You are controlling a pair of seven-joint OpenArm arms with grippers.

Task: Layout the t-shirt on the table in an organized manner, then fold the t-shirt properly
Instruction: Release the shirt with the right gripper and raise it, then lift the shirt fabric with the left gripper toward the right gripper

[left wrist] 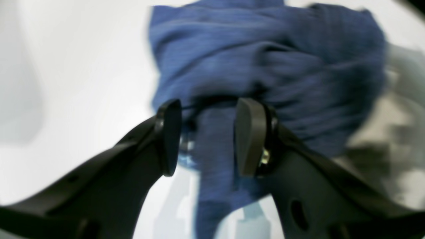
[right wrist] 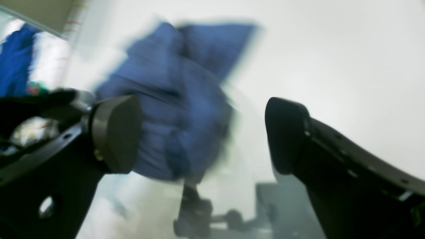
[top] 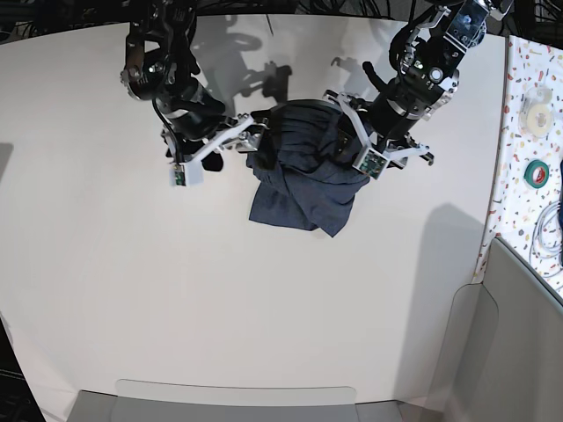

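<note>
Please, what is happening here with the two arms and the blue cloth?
A two-armed robot is handling a t-shirt above a white table. The left gripper holds a fold of the shirt between its jaws. The right gripper has its jaws wide open with no cloth between them. The shirt hangs bunched, not yet laid flat.

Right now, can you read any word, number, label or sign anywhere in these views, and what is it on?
None can be read.
Dark navy-blue heathered cloth t-shirt: bunched on the plain matte white table, no lettering showing; both wrist views are blurred.
Narrow white confetti-speckled strip: coloured flecks only, no text.
</note>
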